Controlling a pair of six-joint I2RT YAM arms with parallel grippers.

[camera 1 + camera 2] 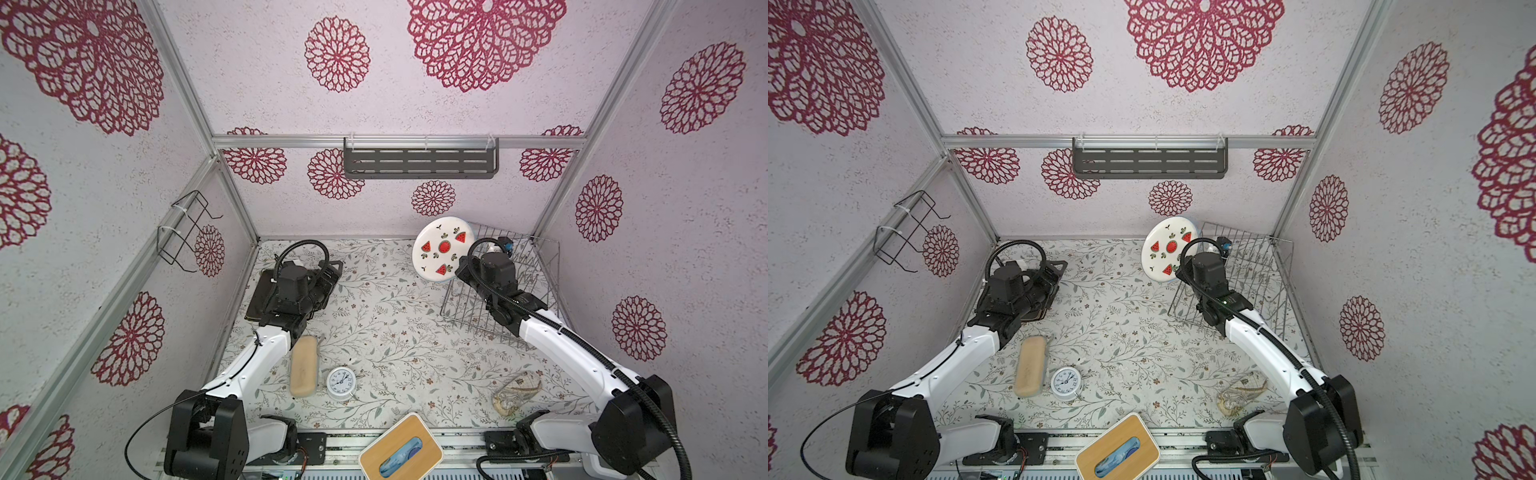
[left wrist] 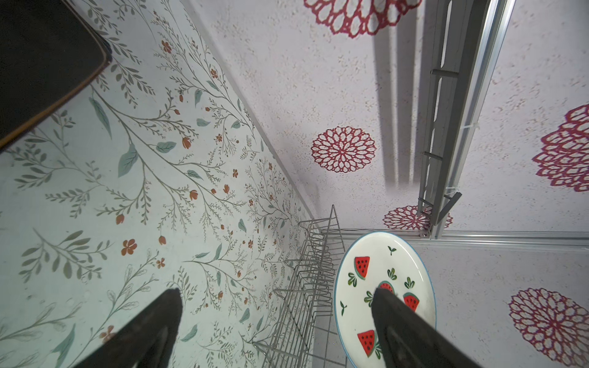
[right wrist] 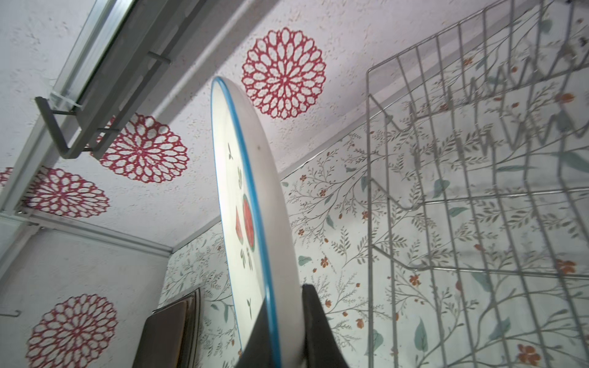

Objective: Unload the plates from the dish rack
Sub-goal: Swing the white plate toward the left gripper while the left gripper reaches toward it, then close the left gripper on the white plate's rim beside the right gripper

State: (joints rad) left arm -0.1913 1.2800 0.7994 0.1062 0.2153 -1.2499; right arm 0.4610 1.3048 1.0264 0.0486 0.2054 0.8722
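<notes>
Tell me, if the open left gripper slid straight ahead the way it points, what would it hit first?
The left gripper would probably meet the floral-printed tabletop where it joins the speckled back wall, beside the silver wire dish rack; depth is unclear.

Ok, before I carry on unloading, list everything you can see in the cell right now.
watermelon plate: one, white with red slices and a blue rim, held on edge in the air by the dish rack's left side
dish rack: one, silver wire, far right, no plate visible in it
dark plates: count unclear, brown-black, stacked far left
oblong case: one, beige, front left
alarm clock: one, white, beside the case
tissue box: one, wooden lid, front edge
crumpled bag: one, clear, front right
slotted shelf: one, dark grey, back wall
wire basket: one, black, left wall
left tool: black, open, over the dark plates
right tool: black, shut on the watermelon plate's rim
</notes>
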